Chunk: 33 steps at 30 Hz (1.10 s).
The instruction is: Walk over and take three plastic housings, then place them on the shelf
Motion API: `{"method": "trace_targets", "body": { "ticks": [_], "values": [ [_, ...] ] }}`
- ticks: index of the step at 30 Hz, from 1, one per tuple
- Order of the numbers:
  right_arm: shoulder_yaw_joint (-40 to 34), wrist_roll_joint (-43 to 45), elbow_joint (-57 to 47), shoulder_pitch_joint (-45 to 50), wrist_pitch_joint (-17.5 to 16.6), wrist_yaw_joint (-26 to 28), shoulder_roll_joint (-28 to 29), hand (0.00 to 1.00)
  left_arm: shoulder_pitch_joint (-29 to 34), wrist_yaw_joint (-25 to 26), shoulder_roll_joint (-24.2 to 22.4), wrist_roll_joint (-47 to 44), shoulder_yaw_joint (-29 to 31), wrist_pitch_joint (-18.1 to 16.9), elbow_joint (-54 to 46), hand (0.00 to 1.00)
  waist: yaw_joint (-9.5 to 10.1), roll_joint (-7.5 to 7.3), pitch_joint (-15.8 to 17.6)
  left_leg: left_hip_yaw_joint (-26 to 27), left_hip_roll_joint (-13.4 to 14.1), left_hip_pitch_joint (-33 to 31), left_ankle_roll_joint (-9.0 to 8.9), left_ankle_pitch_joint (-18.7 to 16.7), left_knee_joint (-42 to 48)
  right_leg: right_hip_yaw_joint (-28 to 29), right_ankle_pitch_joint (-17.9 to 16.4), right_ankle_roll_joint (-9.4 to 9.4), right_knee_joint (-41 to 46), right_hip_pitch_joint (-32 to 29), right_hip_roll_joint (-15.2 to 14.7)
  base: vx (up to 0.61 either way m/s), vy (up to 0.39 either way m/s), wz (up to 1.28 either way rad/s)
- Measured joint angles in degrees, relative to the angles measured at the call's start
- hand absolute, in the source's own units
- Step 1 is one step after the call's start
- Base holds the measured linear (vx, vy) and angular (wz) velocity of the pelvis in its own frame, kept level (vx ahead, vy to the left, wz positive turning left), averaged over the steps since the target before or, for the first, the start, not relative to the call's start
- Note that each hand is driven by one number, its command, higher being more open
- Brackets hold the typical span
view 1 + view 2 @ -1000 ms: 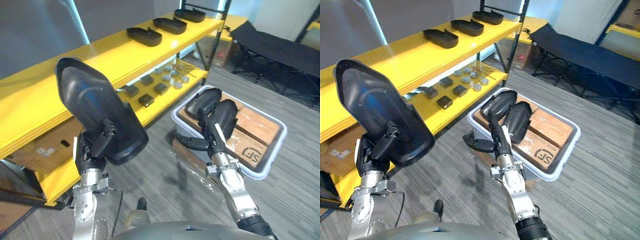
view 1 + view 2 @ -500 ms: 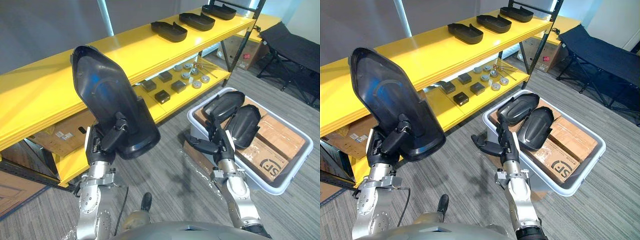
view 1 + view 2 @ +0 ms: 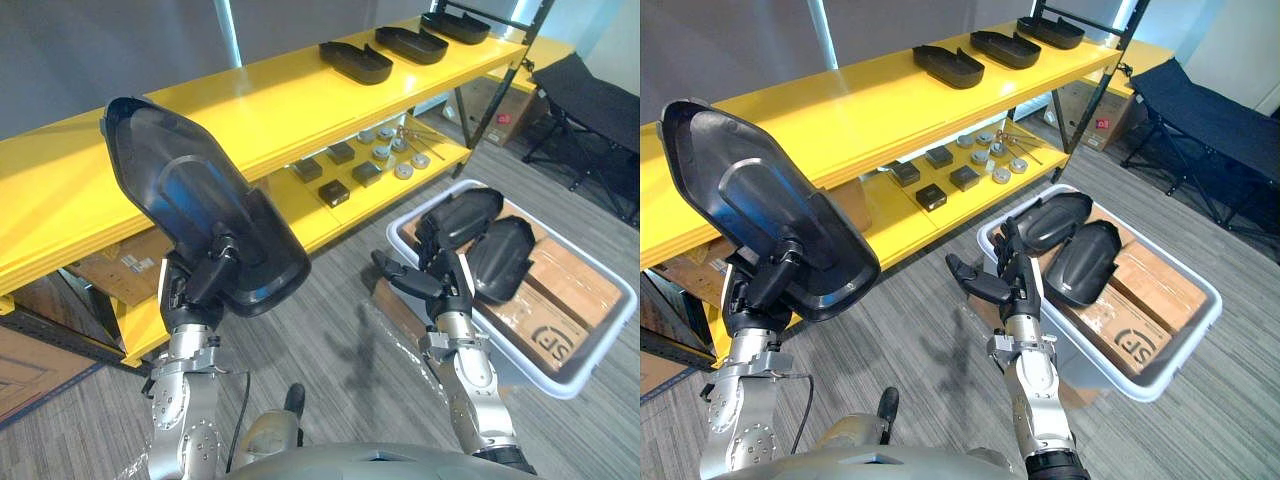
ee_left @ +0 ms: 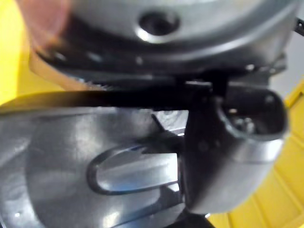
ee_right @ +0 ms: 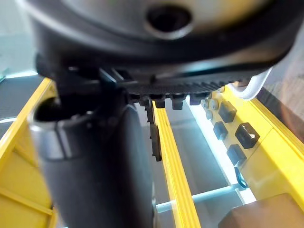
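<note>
Left eye view shows us the left hand (image 3: 200,292) raised before the yellow shelf (image 3: 300,95), gripping a black plastic housing (image 3: 185,200). The thumb is pressed onto its hollow inner face, and the fingers are behind it, where we cannot see them. The held housing stands tilted, wide end in the hand and narrow end up, in the air and apart from the shelf. From the left wrist we see the same thumb lying on that glossy inner face.

The right hand (image 3: 437,285) hangs between the shelf and a grey bin (image 3: 1095,355), holding nothing — fingers straight and slightly spread, thumb out to the side. Two more housings (image 3: 465,215) lie side by side in the bin on cardboard (image 3: 560,300), just beyond the right hand.

On the shelf's top board three housings (image 3: 355,60) lie in a row, well apart from the left hand. On the lower board we see small black blocks (image 3: 335,190) and round metal parts (image 3: 385,150).
</note>
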Motion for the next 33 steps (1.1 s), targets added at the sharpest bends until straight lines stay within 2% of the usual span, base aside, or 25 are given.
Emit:
{"method": "trace_targets", "body": {
  "ticks": [1, 2, 4, 6, 8, 9, 12, 13, 15, 16, 17, 18, 21, 22, 23, 24, 26, 28, 29, 30, 31, 32, 33],
  "values": [
    [0.0, 0.0, 0.0, 0.1, 0.0, 0.0, 0.3, 1.00, -0.1, -0.5, 0.3, -0.2, -0.1, 0.0, -0.5, 0.00, -0.54, 0.55, 0.4, -1.1, 0.6, 0.4, 0.68, -0.5, -0.1, 1.6, -0.7, 0.49, 3.7, -2.5, 0.5, 0.18, 0.066, 0.33],
    [0.0, 0.0, -0.1, -0.1, 0.0, 0.4, 0.4, 1.00, -0.6, -0.6, 0.4, -0.3, 0.1, -0.1, -0.6, 0.00, -0.46, 0.37, 0.4, -1.9, 1.0, 1.1, 1.53, -1.0, -0.2, 3.1, -3.7, 0.49, 4.5, -5.2, 2.6, 0.20, 0.033, 0.20],
    [0.0, 0.0, -1.4, 0.2, 0.0, 1.2, 0.5, 1.00, -0.7, -0.6, 0.2, -1.6, 0.1, -0.1, -0.6, 0.00, -0.33, 0.79, 0.7, -2.1, 1.2, 3.1, 2.46, -1.7, -0.4, 3.2, -5.5, 0.64, 1.2, -7.3, 5.7, 0.20, 0.029, 0.03],
    [-0.2, 0.4, -5.6, 2.0, 0.0, 1.8, 0.5, 1.00, -1.1, -0.4, -0.1, -2.7, -0.8, -0.2, -0.6, 0.00, -0.41, 1.81, 1.3, -2.6, 1.3, 4.4, 2.88, -3.5, 0.6, 4.3, -5.4, 0.93, -3.9, -9.0, 8.4, 0.18, 0.030, 0.13],
    [-0.8, 0.5, -11.3, 4.7, -0.3, 2.6, 0.5, 1.00, -2.5, -0.4, -0.1, -2.7, -2.9, -0.5, -0.6, 0.00, -0.96, 2.76, 1.8, -4.5, 1.6, 4.6, 2.90, -6.1, 3.4, 7.5, -3.7, 2.93, -11.3, -10.9, 11.6, 0.15, -0.016, 0.51],
    [-0.8, 0.5, -13.3, 6.0, -0.9, 3.2, 0.5, 1.00, -2.8, -0.5, -0.1, -2.8, -3.9, -1.0, -0.6, 0.00, -1.54, 3.11, 2.0, -5.6, 1.6, 4.7, 2.67, -7.5, 4.8, 8.5, -2.6, 4.21, -15.6, -11.1, 12.3, 0.22, -0.086, 0.61],
    [-0.7, 0.9, -16.6, 9.4, -2.5, 4.7, 0.6, 1.00, -2.8, -0.7, -0.1, -3.2, -5.5, -1.3, -0.6, 0.00, -1.68, 1.90, 1.5, -8.2, 0.5, 4.9, 1.09, -12.7, 9.3, 10.1, -1.8, 4.35, -21.8, -9.0, 11.9, 0.23, -0.164, 0.58],
    [-0.8, 1.6, -18.0, 10.7, -2.7, 5.0, 0.3, 1.00, -3.0, -0.8, 0.0, -3.2, -6.0, -1.3, -0.3, 0.00, -1.68, 0.68, 1.0, -9.2, 0.1, 5.1, 0.68, -15.1, 11.5, 12.1, -0.6, 6.01, -22.2, -7.0, 12.3, 0.36, -0.325, 0.85],
    [-2.0, 1.5, -20.0, 12.0, -3.2, 4.2, 0.0, 1.00, -2.7, -1.2, -0.3, -4.0, -7.6, -1.3, -0.3, 0.00, -1.98, 1.32, 0.5, -8.5, 2.8, 5.2, -0.95, -17.0, 12.5, 10.9, -0.5, 5.97, -18.7, -6.6, 13.7, 0.31, -0.322, 1.02],
    [-2.5, 1.4, -20.6, 12.2, -3.5, 3.8, 0.0, 1.00, -2.7, -1.3, -0.3, -4.2, -8.1, -1.3, -0.3, 0.00, -1.98, 1.38, 0.4, -7.8, 3.7, 5.1, -1.29, -17.4, 13.2, 9.6, 0.0, 5.26, -17.7, -6.5, 13.5, 0.29, -0.300, 1.08],
    [-3.4, 1.4, -21.8, 12.2, -3.8, 2.6, -0.3, 1.00, -2.6, -1.4, -0.7, -4.4, -9.0, -1.3, -0.2, 0.00, -2.07, 2.26, 0.2, -5.6, 6.1, 4.1, -1.29, -19.5, 17.1, 5.4, 0.7, 2.95, -15.8, -5.9, 12.9, 0.35, -0.307, 1.06],
    [-4.2, 1.5, -21.9, 11.9, -3.8, 1.8, -0.7, 1.00, -2.0, -1.3, -1.3, -4.4, -9.6, -1.2, -0.1, 0.00, -2.48, 3.27, -0.1, -2.5, 8.0, 3.3, -1.34, -20.4, 21.5, 2.5, -1.0, 2.18, -14.5, -3.9, 13.2, 0.31, -0.220, 1.03],
    [-5.1, 1.5, -22.4, 11.8, -4.0, 1.3, -1.6, 1.00, -0.5, -0.4, -1.4, -4.3, -9.4, -1.2, -0.3, 0.00, -2.30, 3.64, -1.1, 0.3, 8.9, 1.4, -1.46, -18.0, 28.7, 0.4, -3.4, 2.25, -15.4, 0.8, 13.7, 0.32, -0.189, 0.67],
    [-5.1, 1.6, -23.1, 11.4, -4.6, 1.5, -2.5, 1.00, -0.3, -0.2, -1.5, -4.3, -9.0, -1.2, -0.3, 0.00, -1.14, 4.70, -1.3, 1.6, 10.1, -1.2, -1.77, -16.7, 34.7, -0.2, -3.6, 1.99, -17.0, 2.5, 14.5, 0.24, -0.068, 0.22],
    [-5.2, 1.6, -23.1, 10.5, -4.7, 2.0, -2.6, 1.00, -0.3, -0.1, -1.4, -4.1, -7.9, -1.0, -0.2, 0.00, -0.48, 4.97, -1.1, 3.8, 11.8, -3.8, -2.51, -14.7, 40.6, -0.9, -3.6, 1.65, -19.0, 4.8, 14.8, 0.22, -0.033, 0.13],
    [-5.2, 1.6, -23.1, 10.3, -4.8, 2.1, -2.4, 1.00, -0.3, 0.0, -1.3, -4.0, -7.5, -0.9, -0.2, 0.00, -0.05, 4.81, -1.0, 5.3, 12.9, -4.2, -2.48, -14.8, 41.8, -1.1, -3.6, 1.54, -20.0, 6.1, 14.9, 0.24, -0.015, 0.12],
    [-5.6, 1.6, -23.3, 9.9, -5.4, 2.3, -2.0, 1.00, -0.3, -0.1, -1.3, -3.6, -7.1, -0.9, -0.2, 0.00, 0.41, 4.85, -1.3, 9.8, 16.9, -3.8, -2.70, -16.1, 36.9, -2.2, -3.5, 1.54, -22.6, 10.1, 14.5, 0.25, 0.010, 0.19],
    [-7.5, 1.6, -23.6, 9.7, -6.4, 2.5, -2.0, 1.00, -0.7, -0.3, -1.3, -1.1, -7.4, -1.0, -0.1, 0.00, -0.01, 4.85, -1.5, 14.3, 18.7, -3.7, -2.85, -15.6, 26.3, -3.4, -3.5, 1.78, -24.1, 11.6, 12.8, 0.20, 0.117, 0.35],
    [-9.1, 1.6, -23.6, 9.4, -6.6, 2.4, -2.1, 1.00, -1.3, -0.5, -1.3, 0.6, -8.8, -1.0, 0.4, 0.00, -0.22, 4.78, -1.5, 16.1, 18.5, -3.6, -3.06, -13.1, 19.6, -3.8, -3.4, 2.18, -24.3, 12.2, 11.1, 0.15, 0.173, 0.30],
    [-10.6, 1.6, -23.6, 9.4, -6.7, 2.1, -2.3, 1.00, -1.7, -0.5, -1.3, 2.0, -10.0, -1.0, 0.9, 0.00, -0.28, 5.02, -1.6, 16.8, 18.2, -3.2, -2.75, -9.1, 15.1, -3.6, -3.4, 2.81, -24.2, 12.6, 10.2, 0.24, 0.335, 0.26],
    [-12.0, 1.7, -23.4, 9.3, -6.9, 1.8, -2.9, 1.00, -2.2, -0.6, -1.2, 3.6, -11.6, -1.0, 1.3, 0.00, -0.35, 6.04, -2.1, 16.7, 18.0, -2.6, -4.96, -0.9, 11.1, -2.6, -4.2, 4.57, -23.9, 13.4, 9.7, 0.20, 0.311, 0.10],
    [-12.0, 1.7, -22.8, 8.8, -6.9, 1.5, -2.3, 1.00, -2.9, -0.6, -0.8, 4.5, -12.0, -1.0, 1.8, 0.00, -0.53, 5.16, -2.4, 16.4, 16.5, -1.2, -6.69, -2.2, 10.8, -1.3, -5.1, 5.99, -23.4, 13.4, 8.1, 0.21, 0.368, 0.03],
    [-10.7, 1.6, -22.2, 7.9, -6.9, 1.2, -1.6, 1.00, -3.7, -0.6, 0.5, 5.1, -12.1, -0.9, 2.3, 0.00, -1.55, 2.99, -2.4, 17.5, 14.1, -0.1, -6.08, -2.4, 9.2, 0.7, -5.1, 6.01, -23.2, 13.2, 5.7, 0.11, 0.233, -0.02]
  ]
}}
